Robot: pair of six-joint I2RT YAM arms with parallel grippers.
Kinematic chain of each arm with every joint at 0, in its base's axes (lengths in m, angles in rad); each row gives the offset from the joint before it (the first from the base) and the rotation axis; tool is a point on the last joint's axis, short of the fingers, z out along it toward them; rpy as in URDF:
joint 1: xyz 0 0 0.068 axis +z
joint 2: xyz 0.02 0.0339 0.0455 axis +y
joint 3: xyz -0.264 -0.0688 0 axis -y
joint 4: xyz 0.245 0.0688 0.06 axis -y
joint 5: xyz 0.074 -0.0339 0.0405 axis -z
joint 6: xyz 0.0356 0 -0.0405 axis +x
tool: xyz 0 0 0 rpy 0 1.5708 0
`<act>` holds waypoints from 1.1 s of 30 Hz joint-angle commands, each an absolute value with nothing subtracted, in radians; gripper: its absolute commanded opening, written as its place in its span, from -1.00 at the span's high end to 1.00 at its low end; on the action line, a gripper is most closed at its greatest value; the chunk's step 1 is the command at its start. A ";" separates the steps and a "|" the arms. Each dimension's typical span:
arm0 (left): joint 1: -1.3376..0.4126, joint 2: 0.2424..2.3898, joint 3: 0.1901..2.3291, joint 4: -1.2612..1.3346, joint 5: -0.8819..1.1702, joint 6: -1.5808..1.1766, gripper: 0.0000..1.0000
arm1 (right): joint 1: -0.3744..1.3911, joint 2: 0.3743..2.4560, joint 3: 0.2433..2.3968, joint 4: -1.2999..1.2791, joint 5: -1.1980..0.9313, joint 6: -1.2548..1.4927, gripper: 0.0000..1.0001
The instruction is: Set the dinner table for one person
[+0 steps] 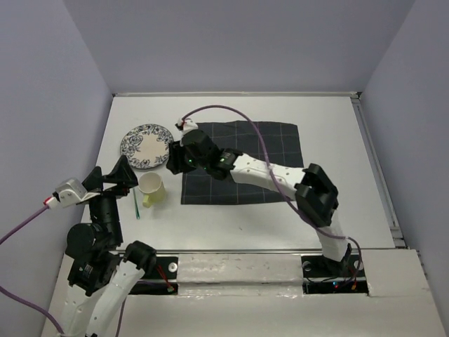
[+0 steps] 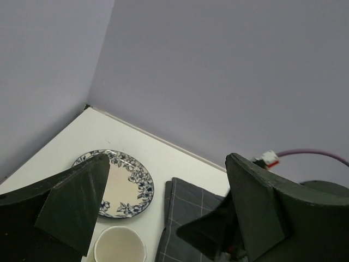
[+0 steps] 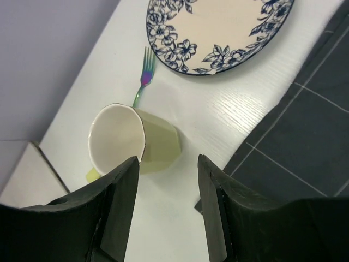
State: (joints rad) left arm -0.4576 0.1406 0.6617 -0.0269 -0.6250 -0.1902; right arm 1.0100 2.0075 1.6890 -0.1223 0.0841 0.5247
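Observation:
The white dinner table (image 1: 231,112) holds a blue-flowered plate (image 1: 146,146) at the left, and a yellow-green cup (image 1: 151,188) stands just in front of it. A thin green-purple fork (image 1: 136,205) lies left of the cup. My right gripper (image 1: 174,163) is open and empty, hovering between the cup and the left edge of the dark grey checked cloth (image 1: 273,144). In the right wrist view the cup (image 3: 139,139) stands off the left finger, with the plate (image 3: 218,27) and fork (image 3: 143,76) beyond. My left gripper (image 1: 118,175) is open and empty, raised near the cup.
The left wrist view shows the plate (image 2: 117,185), the cup (image 2: 120,245) and the cloth (image 2: 185,213) below my open left gripper (image 2: 166,158). Grey walls close the table at the back and both sides. A purple cable arcs over the cloth.

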 commanded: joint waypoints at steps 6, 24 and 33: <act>-0.446 0.103 0.650 0.040 -0.601 -0.196 -0.98 | 1.064 2.250 2.054 -0.268 0.069 0.457 -0.07; -0.445 0.106 0.647 0.041 -0.584 -0.195 -0.98 | 1.103 2.368 2.115 -0.319 0.067 0.462 0.21; -0.443 0.101 0.647 0.041 -0.584 -0.192 -0.98 | 1.135 2.390 2.171 -0.353 0.130 0.456 0.77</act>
State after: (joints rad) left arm -0.4496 0.1143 0.6495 -0.0174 -0.5831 -0.1955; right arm 1.1114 2.3917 2.1254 -0.3157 0.0879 0.4614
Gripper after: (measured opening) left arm 0.989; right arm 0.244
